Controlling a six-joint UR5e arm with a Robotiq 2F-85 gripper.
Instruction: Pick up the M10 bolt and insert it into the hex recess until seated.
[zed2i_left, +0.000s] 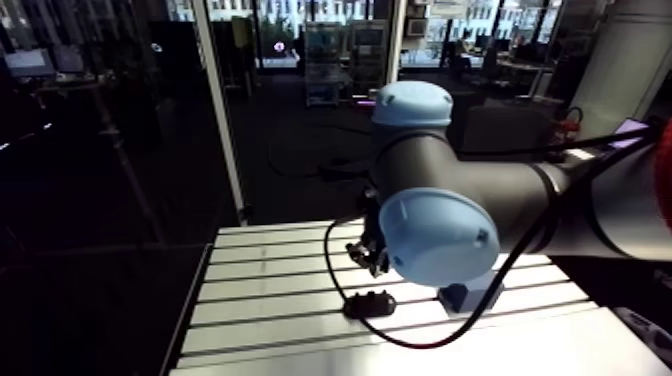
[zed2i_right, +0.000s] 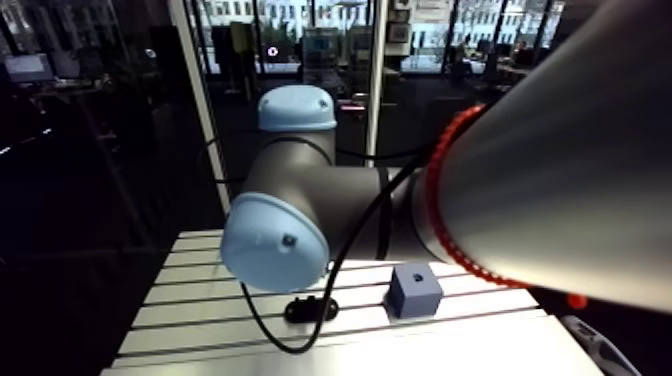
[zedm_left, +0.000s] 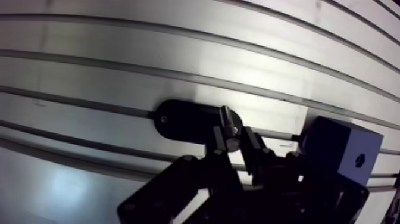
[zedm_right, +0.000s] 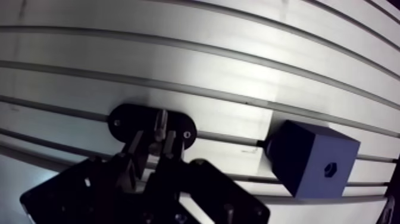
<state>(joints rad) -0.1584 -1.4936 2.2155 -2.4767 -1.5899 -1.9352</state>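
The slotted aluminium table fills the wrist view, its long grooves running side by side under everything on it. The thing to steer by is a flat black oval plate with a small screw hole near each rounded end. It lies flat on the table, across one of the grooves.

Over that plate, towards the end nearer the block, stands the two-finger gripper. Its jaws are drawn close together and pinch a small silvery metal bolt, which sticks out just past the fingertips. So the bolt is in the gripper's hold, above the plate. The wrist view does not show whether it touches the plate. In the arm view a strip of bare table shows between the gripper and the plate.

Past that same end of the plate stands a blue-grey cube block. It is near the plate but apart from it, with bright table between the two. It rests squarely on the table beside a groove. A small dark hex recess is cut into the middle of one face, which the arm view shows to be the top. The bolt is apart from this recess, over the plate and not over the block.
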